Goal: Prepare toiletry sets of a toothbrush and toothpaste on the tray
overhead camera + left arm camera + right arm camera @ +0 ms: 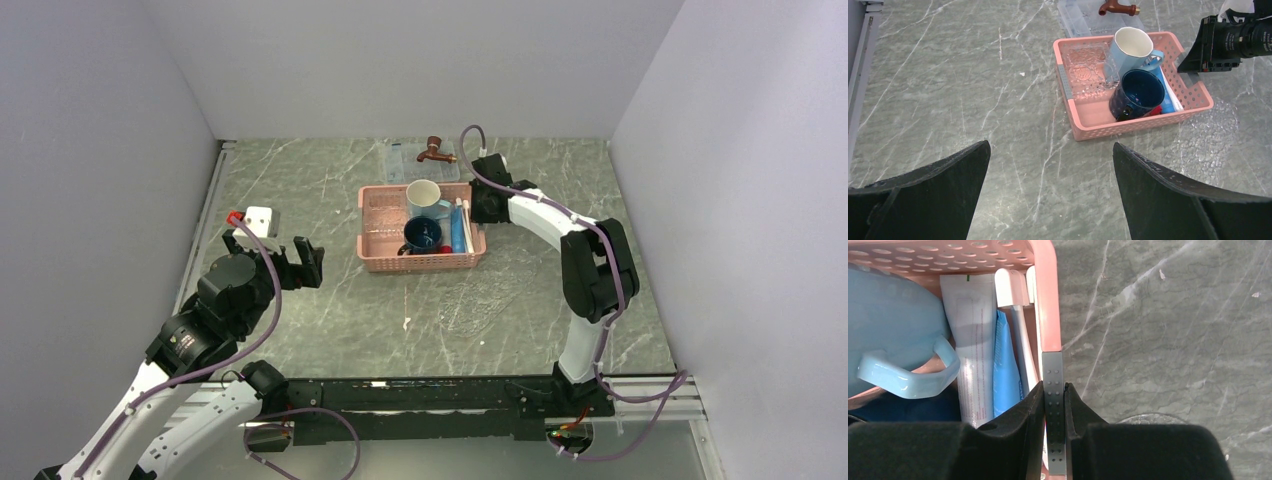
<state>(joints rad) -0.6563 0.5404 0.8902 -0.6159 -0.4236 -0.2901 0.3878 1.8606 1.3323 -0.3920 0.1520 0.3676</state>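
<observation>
A pink lattice basket sits mid-table. Inside along its right wall lie a light-blue toothpaste tube and pale toothbrushes. The right wrist view shows the tube and a toothbrush beside a white tube. A small clear tray lies in the basket's left half, also seen in the left wrist view. My right gripper is shut on a grey strip on the basket's right wall. My left gripper is open and empty above the table, left of the basket.
A pale-blue mug and a dark blue mug stand in the basket. A larger clear tray with a brown tap-shaped thing lies behind it. A clear textured patch lies on the table by the basket's right front corner.
</observation>
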